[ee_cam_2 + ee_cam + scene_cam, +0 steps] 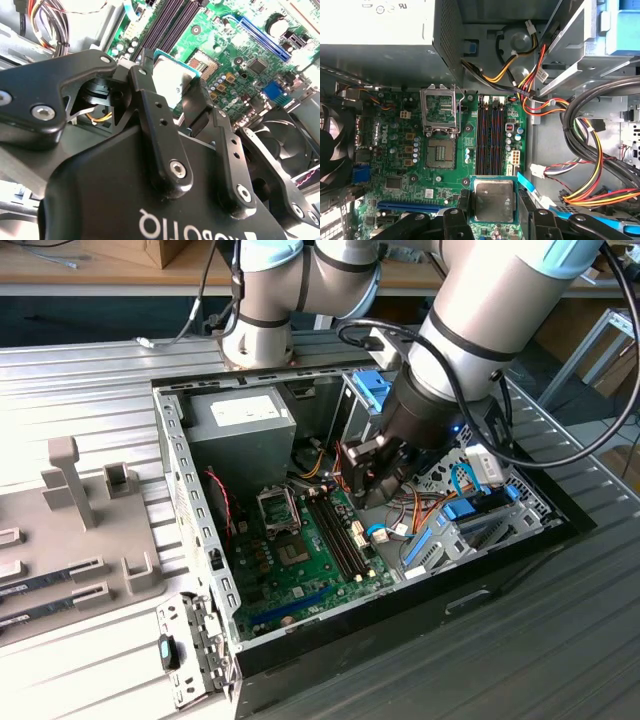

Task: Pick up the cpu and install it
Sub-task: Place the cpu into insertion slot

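- Mid-carry, install pending: your gripper [372,485] hangs inside the open computer case [185,490]. Its fingers [150,105] pinch the cpu [493,200] by two opposite edges, silver top facing the wrist cameras.
- The cpu rides roughly level above the motherboard [450,187], near one end of the memory slots [492,135]. As far as both wrist views show, it touches nothing beneath it.
- The socket [441,153] lies bare, its load plate [440,110] swung open beside it. The chip is well apart from it, off to one side of the memory slots.
- By the look of it, the pick is done and the seating is not. Seating calls for you to square the chip's edges to the socket frame and lower it flat, with little force. Whether the chip's corner mark matches the socket cannot be told here.
- The board between chip and socket looks open, with only low components in the way.
- Edges to mind: the raised load plate, the power supply [240,425] just beyond the socket, and the fan [332,145] at the board's edge.
- On the arm's side, the drive cage [470,525] and the cable bundle [590,170] sit near the wrist and leave little room there.
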Action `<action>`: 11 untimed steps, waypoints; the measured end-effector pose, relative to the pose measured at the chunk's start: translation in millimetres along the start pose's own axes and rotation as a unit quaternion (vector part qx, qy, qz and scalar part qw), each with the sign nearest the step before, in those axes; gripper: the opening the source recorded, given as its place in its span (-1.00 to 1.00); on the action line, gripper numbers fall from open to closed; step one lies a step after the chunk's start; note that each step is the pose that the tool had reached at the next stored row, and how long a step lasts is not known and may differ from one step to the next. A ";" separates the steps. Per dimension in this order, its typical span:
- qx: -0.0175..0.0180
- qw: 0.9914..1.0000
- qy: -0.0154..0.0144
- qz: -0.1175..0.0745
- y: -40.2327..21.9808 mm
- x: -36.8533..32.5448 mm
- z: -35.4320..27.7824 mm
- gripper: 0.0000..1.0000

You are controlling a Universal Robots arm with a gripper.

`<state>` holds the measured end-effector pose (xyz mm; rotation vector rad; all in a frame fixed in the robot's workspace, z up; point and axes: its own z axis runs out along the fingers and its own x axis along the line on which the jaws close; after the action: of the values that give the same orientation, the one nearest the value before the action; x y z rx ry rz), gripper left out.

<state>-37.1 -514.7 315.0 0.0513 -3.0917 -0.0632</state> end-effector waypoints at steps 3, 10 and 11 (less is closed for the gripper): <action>0.000 1.000 0.000 0.000 0.0 0.0 0.7 -0.05; 0.000 1.000 0.000 0.000 -0.1 -0.1 1.9 -0.05; 0.000 1.000 0.000 0.000 -0.1 -0.1 2.2 -0.05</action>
<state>-37.1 -514.7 312.8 0.0513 -3.0918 -0.0634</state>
